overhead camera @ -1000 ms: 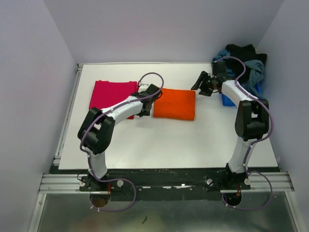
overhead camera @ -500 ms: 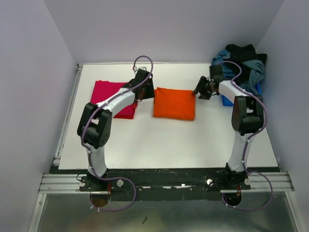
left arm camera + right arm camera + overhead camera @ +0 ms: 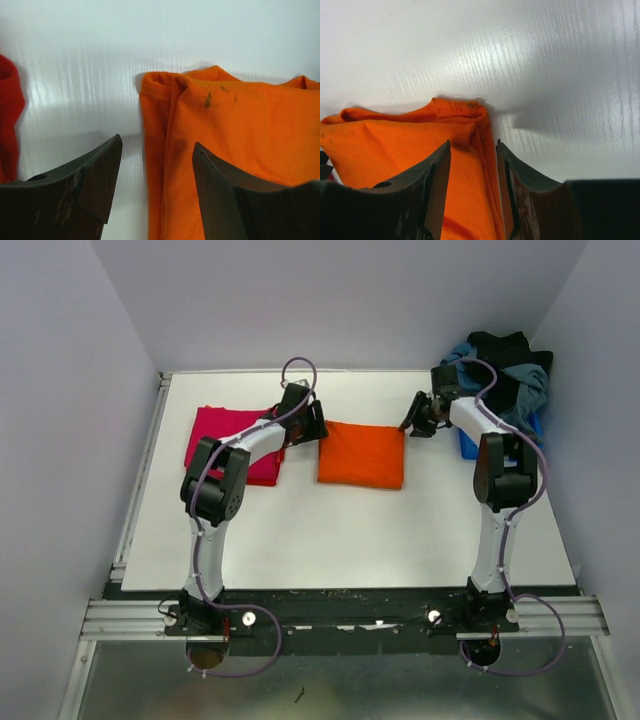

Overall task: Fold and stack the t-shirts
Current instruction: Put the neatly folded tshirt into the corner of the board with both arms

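No writing, label, brand or number can be read on the orange t-shirt (image 3: 362, 454), the magenta t-shirt (image 3: 222, 430) or elsewhere.

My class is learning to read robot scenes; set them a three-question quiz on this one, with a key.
1. True or false: the orange t-shirt lies on the pink t-shirt.
2. The left arm and right arm hold their jaws at the orange t-shirt's: A far corners; B near corners; C middle.
3. Fill in: the pile of clothes sits at the table's far ____ corner.
Key: 1 false; 2 A; 3 right.
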